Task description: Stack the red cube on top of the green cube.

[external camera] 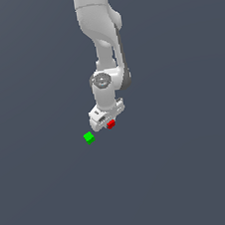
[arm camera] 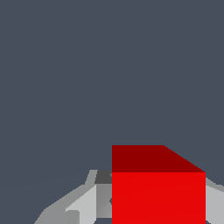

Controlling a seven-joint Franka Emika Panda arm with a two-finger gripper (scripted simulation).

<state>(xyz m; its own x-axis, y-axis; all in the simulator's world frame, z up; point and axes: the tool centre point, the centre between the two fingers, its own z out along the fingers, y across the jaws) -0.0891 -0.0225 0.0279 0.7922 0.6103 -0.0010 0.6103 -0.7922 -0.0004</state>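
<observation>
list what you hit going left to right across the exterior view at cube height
green cube → end effector → red cube, which sits right at the end effector, at its lower edge in the exterior view.

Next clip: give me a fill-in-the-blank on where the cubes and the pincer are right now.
1. The cube at the pincer is ____.
2. In the exterior view, the green cube lies to the ____ of the red cube.
3. The wrist view shows only the ____ cube.
4. Nothing sits on top of the ____ cube.

Missing words: red; left; red; green
</observation>
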